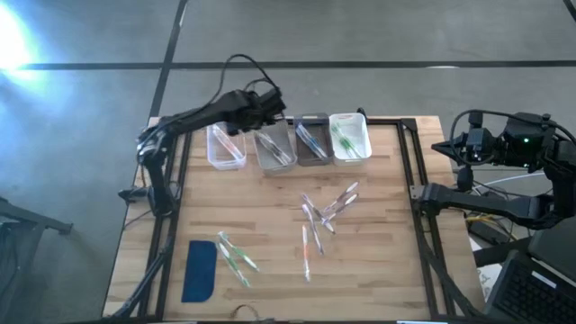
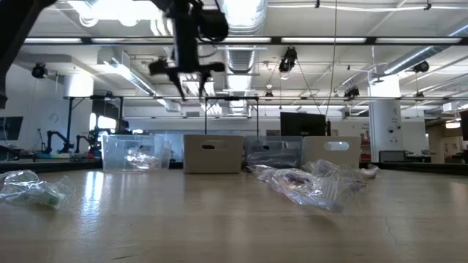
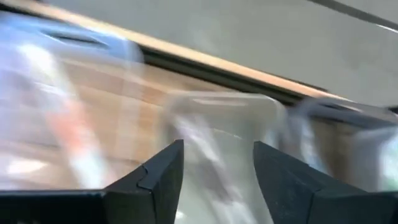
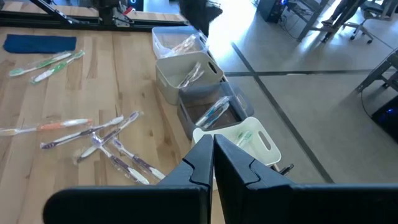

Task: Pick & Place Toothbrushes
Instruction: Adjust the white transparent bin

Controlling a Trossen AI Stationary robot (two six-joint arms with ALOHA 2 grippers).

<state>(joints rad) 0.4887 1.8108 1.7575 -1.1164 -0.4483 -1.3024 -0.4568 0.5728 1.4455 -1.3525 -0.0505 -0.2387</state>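
The left gripper (image 1: 270,106) was positioned above the far row of four bins, over the second bin from the left (image 1: 274,146). In the left wrist view its two dark fingers (image 3: 155,180) stood apart with a clear gap between them, and nothing was gripped; a pale bin (image 3: 221,124) with wrapped contents showed through the gap, below the fingertips and not touching them. In the low view the same gripper (image 2: 191,73) hung well above the bin tops. The toothbrushes were distributed as follows. The leftmost clear bin (image 1: 225,147) held several with pink accents, the second bin held ones with purple accents, the third, darker bin (image 1: 311,142) held some with teal accents, and the rightmost white bin (image 1: 349,139) held green ones. A loose cluster of toothbrushes (image 1: 326,211) lay at the centre of the wooden table (image 1: 270,234), well apart from both grippers. Another pair with green accents (image 1: 234,256) lay near the front left, just beside a flat dark-blue pad (image 1: 200,270). The right gripper (image 4: 212,158) waited off the right edge of the table, with its fingers pressed together and holding nothing. In the right wrist view the white bin (image 4: 249,140) lay just beyond its fingertips, and the loose cluster (image 4: 99,140) lay farther out on the table.
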